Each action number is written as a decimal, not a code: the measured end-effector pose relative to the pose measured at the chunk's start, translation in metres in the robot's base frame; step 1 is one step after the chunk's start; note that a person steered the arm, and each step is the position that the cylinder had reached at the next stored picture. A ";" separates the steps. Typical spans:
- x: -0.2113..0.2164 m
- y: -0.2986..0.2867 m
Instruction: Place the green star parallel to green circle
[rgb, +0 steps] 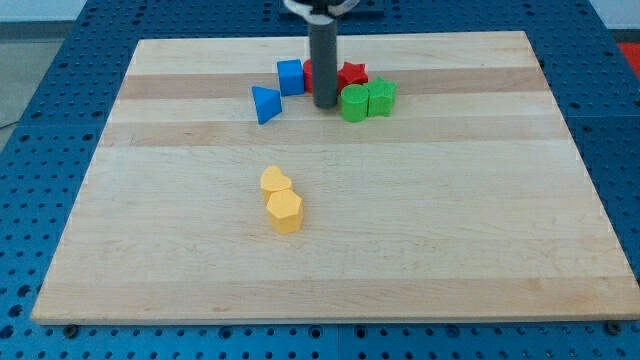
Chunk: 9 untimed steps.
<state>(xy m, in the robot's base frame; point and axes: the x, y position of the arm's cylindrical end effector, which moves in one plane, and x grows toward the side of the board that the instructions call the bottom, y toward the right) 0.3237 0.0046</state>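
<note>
Wooden board (330, 270) is carrying all the blocks, most clustering near the view's top. My tip (325, 104), a bare rod with nothing to open or close, is standing just left of the green circle (353, 104), apparently touching. Green star (381, 97) is sitting against the circle's right side. Judgement: alignment step underway; next push needs the tip beside the star.

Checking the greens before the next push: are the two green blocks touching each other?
Touching. The camera view shows the left green block pressed against the right green block, no board visible between them.
</note>
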 end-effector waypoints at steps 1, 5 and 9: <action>0.001 0.048; 0.010 0.018; 0.040 0.085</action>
<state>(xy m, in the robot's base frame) 0.3641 0.0892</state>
